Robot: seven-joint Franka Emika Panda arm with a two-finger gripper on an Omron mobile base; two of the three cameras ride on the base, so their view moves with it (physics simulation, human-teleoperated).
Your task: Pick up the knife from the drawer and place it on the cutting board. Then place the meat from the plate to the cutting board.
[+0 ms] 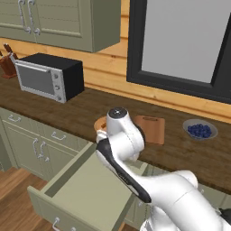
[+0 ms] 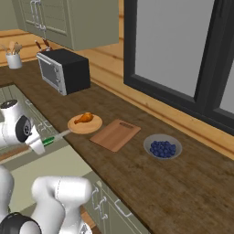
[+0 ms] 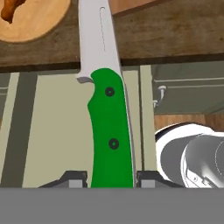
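Note:
My gripper (image 3: 111, 177) is shut on the green handle of the knife (image 3: 109, 122), whose grey blade points up toward the counter edge. In the right base view the gripper (image 2: 40, 145) holds the knife (image 2: 49, 140) above the open drawer (image 2: 50, 171), the blade tip close to the plate (image 2: 94, 127). The meat (image 2: 83, 119) lies on that plate. Just right of it on the counter sits the cutting board (image 2: 115, 134). From the left base, the arm hides most of the plate (image 1: 99, 124); the cutting board (image 1: 151, 129) and the drawer (image 1: 83, 191) show.
A grey bowl of blueberries (image 2: 162, 147) stands right of the board. A black microwave (image 2: 64, 71) sits further back on the counter, with a knife block (image 1: 6, 63) beyond it. The drawer's front juts into the aisle.

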